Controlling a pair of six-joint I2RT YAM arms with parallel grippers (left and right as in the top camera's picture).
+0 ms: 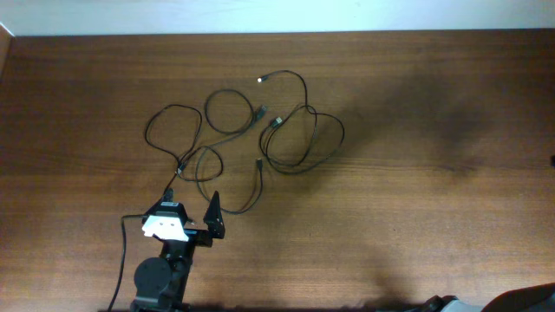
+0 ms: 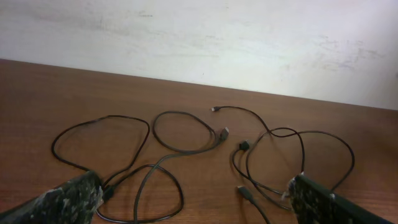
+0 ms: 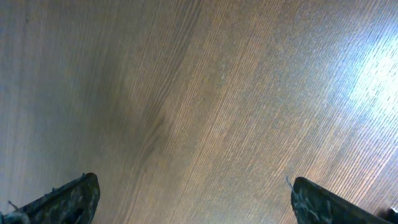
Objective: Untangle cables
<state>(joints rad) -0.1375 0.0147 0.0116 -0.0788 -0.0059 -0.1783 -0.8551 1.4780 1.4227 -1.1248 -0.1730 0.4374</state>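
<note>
Matt black rubbery cables (image 1: 286,139), smooth satin wood-grain table (image 1: 434,104), scuffed hand fingers (image 2: 68,199)

cables (image 1: 251,130) on table (image 1: 434,104), left gripper (image 1: 192,210) just beside

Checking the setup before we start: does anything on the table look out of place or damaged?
Only the cables: thin black cords sprawled in overlapping loops on the table, crossing each other in several spots. No damage or spill is visible.

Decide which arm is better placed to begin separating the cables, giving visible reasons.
Left. The left gripper sits open right beside the cables, which fill its wrist view. The right gripper, also open, sees only bare table, far from them.
</note>
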